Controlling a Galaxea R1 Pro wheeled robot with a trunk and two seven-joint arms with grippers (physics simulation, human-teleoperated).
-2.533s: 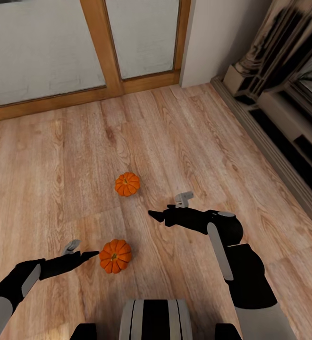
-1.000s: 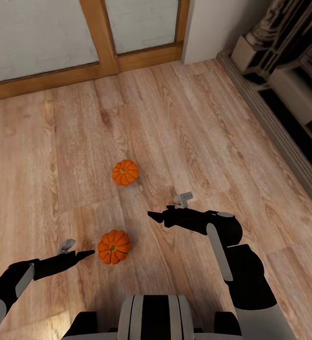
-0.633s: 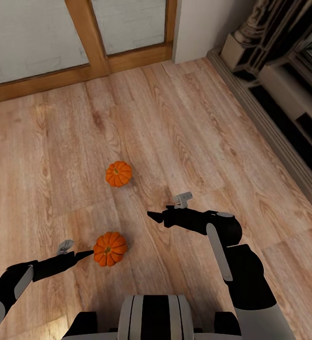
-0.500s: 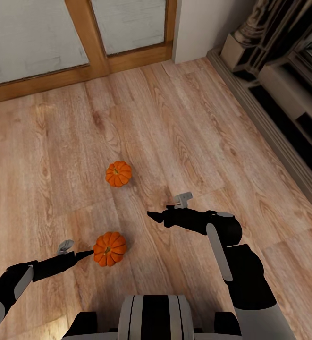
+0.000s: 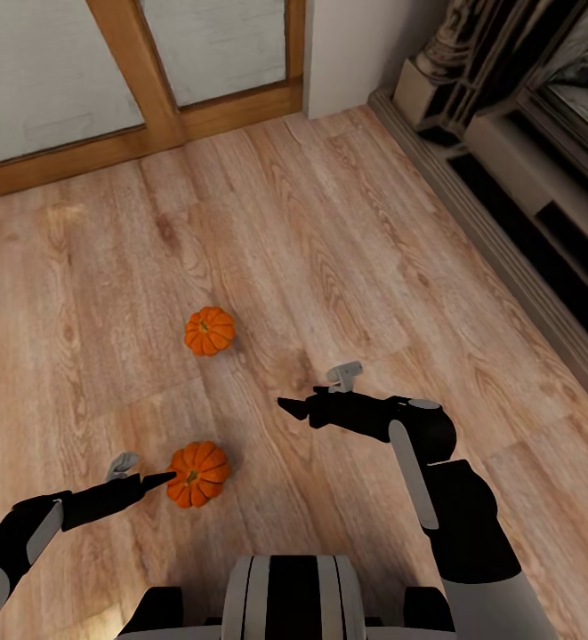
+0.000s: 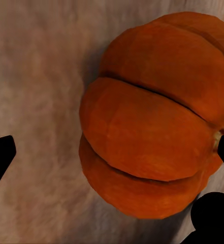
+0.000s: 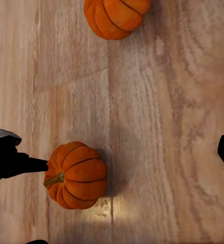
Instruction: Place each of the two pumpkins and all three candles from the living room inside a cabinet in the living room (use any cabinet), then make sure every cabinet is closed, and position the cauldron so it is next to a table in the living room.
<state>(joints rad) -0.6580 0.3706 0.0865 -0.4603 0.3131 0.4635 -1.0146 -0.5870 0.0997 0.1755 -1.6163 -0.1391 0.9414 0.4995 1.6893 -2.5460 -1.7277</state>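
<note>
Now my left gripper (image 5: 165,480) touches the near pumpkin (image 5: 196,474) on the floor (image 5: 347,231), jaws spread, holding nothing; my right gripper (image 5: 292,407), emptily parted, hovers apart. Far pumpkin (image 5: 209,331) lies mid-floor, bare boards all round. My view has swung right since earlier

Light wood plank floor (image 5: 347,249), wood-framed glass doors (image 5: 133,80) at back, white wall (image 5: 347,44), fireplace surround (image 5: 525,133) on rt.
</note>
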